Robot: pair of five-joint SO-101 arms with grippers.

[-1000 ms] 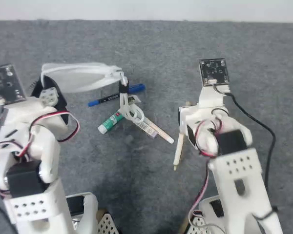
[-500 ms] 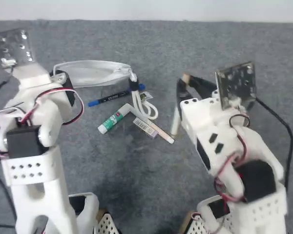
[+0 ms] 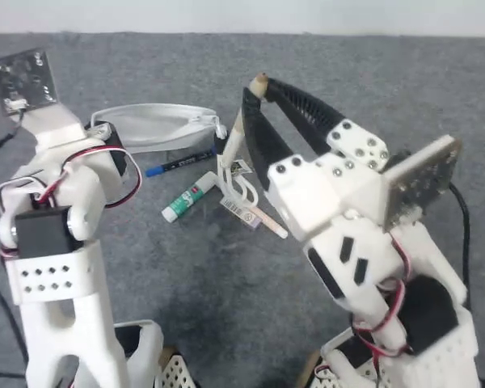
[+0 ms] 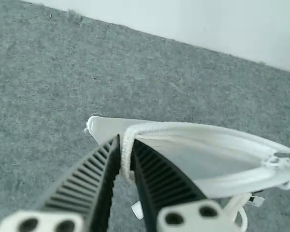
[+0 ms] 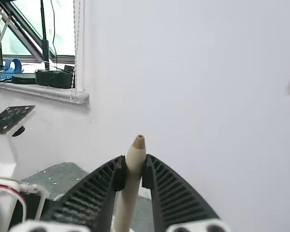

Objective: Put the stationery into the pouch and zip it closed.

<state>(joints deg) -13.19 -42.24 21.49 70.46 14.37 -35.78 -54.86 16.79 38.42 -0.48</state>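
the right pincer (image 3: pixel 259 87) stands high above the grey desk (image 3: pixel 404 81), clamped narrow on a beige pencil (image 3: pixel 236 133). it holds the pencil close to the upper end, and the long shaft slants down from the pincer toward the zip end of the pouch (image 3: pixel 153 128). whether the lower end touches the pouch cannot be told. in the right wrist view the two black ribbed fingers (image 5: pixel 104 186) press the pencil from both sides, and only its brownish tip pokes out beyond them.

the left pincer (image 4: pixel 124 154) is closed tight on the zipped rim of the white pouch, at the end farthest from the zip pull. from this pincer the pouch stretches away toward the right pincer. its mouth gapes open in a lens shape just past the fingertips.

the other stationery lies on the desk below the right pincer and beside the pouch:
- a pen (image 3: pixel 182 163) with a blue end, nearest the pouch
- a green-and-white glue stick (image 3: pixel 190 198), just beyond the pen on the side away from the pouch
- a flat labelled stick (image 3: pixel 255 216), under the right pincer's knuckles

a white cord (image 3: pixel 241 187) loops from the zip end over that stick.
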